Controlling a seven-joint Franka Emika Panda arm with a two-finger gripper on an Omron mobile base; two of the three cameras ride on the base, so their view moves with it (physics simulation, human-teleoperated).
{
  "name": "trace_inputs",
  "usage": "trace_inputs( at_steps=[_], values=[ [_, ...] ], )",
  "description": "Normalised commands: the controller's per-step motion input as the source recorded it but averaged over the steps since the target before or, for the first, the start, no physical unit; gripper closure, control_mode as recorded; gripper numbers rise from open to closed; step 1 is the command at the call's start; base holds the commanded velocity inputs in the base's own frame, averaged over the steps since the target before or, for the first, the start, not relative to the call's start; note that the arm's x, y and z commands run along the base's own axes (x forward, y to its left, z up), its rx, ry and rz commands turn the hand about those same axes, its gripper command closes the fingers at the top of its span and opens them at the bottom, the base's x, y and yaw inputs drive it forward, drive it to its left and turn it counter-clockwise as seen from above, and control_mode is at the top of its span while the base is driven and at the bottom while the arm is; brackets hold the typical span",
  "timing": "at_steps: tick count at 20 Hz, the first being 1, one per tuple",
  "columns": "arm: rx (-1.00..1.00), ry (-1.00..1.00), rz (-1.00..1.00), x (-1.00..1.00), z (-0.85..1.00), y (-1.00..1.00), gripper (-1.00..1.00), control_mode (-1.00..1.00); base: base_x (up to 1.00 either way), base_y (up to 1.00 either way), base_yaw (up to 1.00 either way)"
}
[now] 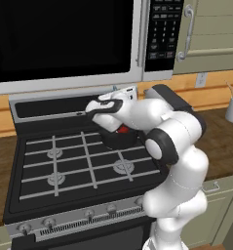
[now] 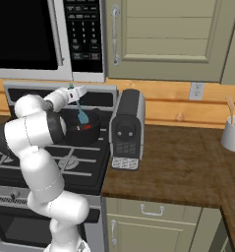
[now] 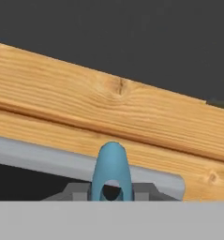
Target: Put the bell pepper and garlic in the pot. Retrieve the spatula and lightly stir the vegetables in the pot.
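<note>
**Claw clamped on the spatula handle above the pot**

The claw [image 2: 73, 91] is closed tight on the thin handle of the light-blue spatula [image 2: 82, 114], holding it near the handle's top end. In the right base view the handle slants down from the claw, and the squarish blade hangs inside the rim of the black pot [image 2: 92, 132]. In the hand view the rounded end of the handle, with its hanging hole, stands up between the two dark finger tips [image 3: 144, 191], with the wooden wall strip behind it.

The pot sits on the stove [image 1: 64, 161], on the rear burner nearest the stove's right edge, close under the back panel. The red bell pepper [image 1: 123, 129] lies inside the pot; a patch of it also shows in the right base view just beside the blade. Whether the blade touches the pepper or the pot floor cannot be told. The garlic cannot be made out.

On the wooden counter [image 2: 188, 162] right of the stove, a grey coffee machine [image 2: 127, 129] stands at the counter's left edge, just beside the pot. A white utensil cup [image 2: 233, 134] stands near the counter's back right.
</note>
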Motion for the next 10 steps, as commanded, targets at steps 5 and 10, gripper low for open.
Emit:
trace_inputs(
  at_steps=[5, 10],
  values=[
    [-0.09, -0.1, -0.01, 0.01, -0.58, 0.0, 1.0, -1.0, 0.0, 0.0, 0.0],
    [0.0, 0.01, 0.0, 0.03, -0.8, 0.01, 1.0, -1.0, 0.0, 0.0, 0.0]
  ],
)
